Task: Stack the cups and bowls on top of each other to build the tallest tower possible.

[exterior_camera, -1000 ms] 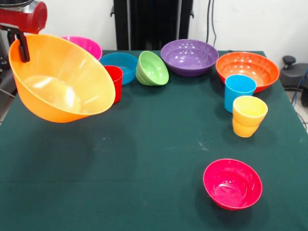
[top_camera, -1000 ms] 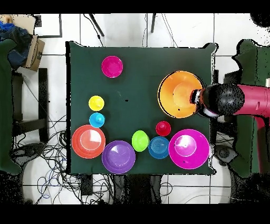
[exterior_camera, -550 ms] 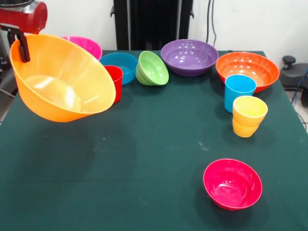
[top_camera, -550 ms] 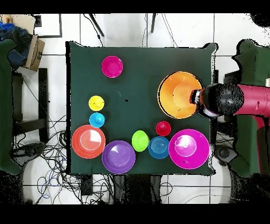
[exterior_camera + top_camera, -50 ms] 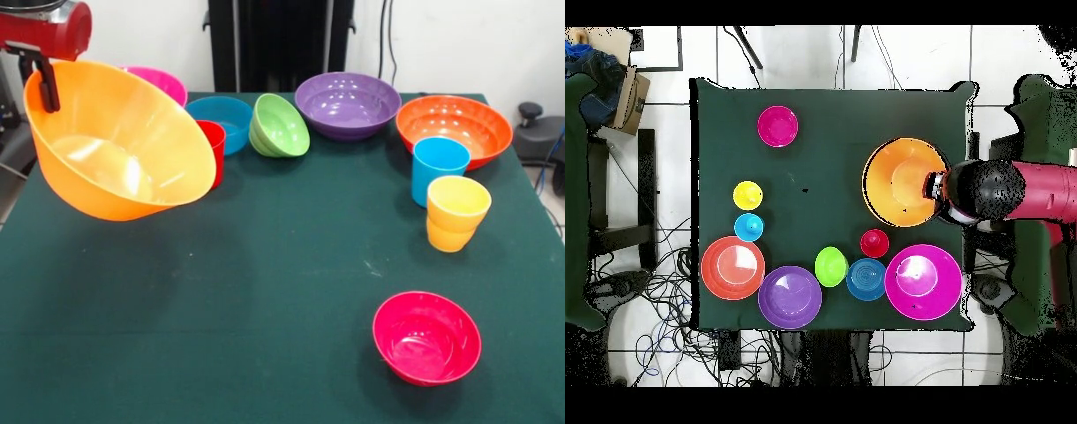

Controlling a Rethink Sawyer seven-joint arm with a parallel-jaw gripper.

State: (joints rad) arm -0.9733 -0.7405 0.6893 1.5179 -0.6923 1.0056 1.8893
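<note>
Yellow-orange bowl [image 5: 119, 141], large and glossy, hangs tilted above the green table [image 5: 265, 265], its mouth turned toward the camera in the front view; the gripper [image 5: 42, 78] is clamped on its upper rim, one black finger [image 5: 46, 84] showing inside the wall. From overhead the same bowl sits near the table's right edge, with the red and black arm [image 5: 1005, 190] reaching in from the right.

Remaining pieces rest on the cloth. Along the far edge in the front view stand the pink bowl [image 5: 161, 81], partly hidden behind the lifted one, the small blue bowl [image 5: 221, 119], the purple bowl [image 5: 348, 104] and the orange bowl [image 5: 454, 129]. A green bowl [image 5: 281, 125] leans on its side — its rim just beside the blue one. The red cup [image 5: 212, 152] stands upright in front of the blue bowl. The sky-blue cup [image 5: 439, 168] stands just before the orange bowl, and the yellow cup [image 5: 457, 213] stands just in front of that. The crimson-pink bowl [image 5: 426, 337] sits alone — well apart from the rest, near the front edge.
</note>
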